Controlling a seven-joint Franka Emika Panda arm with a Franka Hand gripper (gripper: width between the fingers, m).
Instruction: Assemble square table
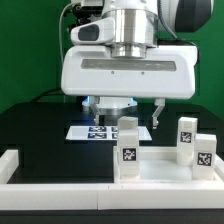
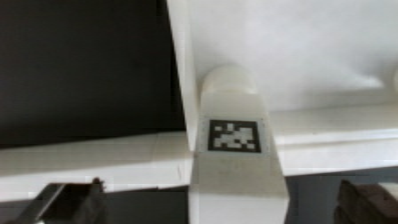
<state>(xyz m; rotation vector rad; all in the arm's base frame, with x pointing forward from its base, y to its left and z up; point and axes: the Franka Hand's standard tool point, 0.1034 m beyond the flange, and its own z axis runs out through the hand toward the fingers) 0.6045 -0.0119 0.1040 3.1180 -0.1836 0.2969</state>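
The wrist view shows a short white leg [image 2: 233, 130] with a black-and-white tag standing upright between my gripper's [image 2: 217, 202] open jaws. Its dark fingers [image 2: 71, 203] stay clear of the leg on both sides. Behind the leg lies the white square top [image 2: 302, 50]. In the exterior view my gripper [image 1: 124, 112] hangs open just above that leg [image 1: 128, 146], which stands at the top's [image 1: 160, 168] near edge. Two more tagged legs [image 1: 185, 135] [image 1: 206, 150] stand upright at the exterior view's right.
The marker board [image 1: 100, 131] lies flat on the black table behind the legs. A long low white rail [image 1: 60, 190] runs along the front and turns up the exterior view's left side.
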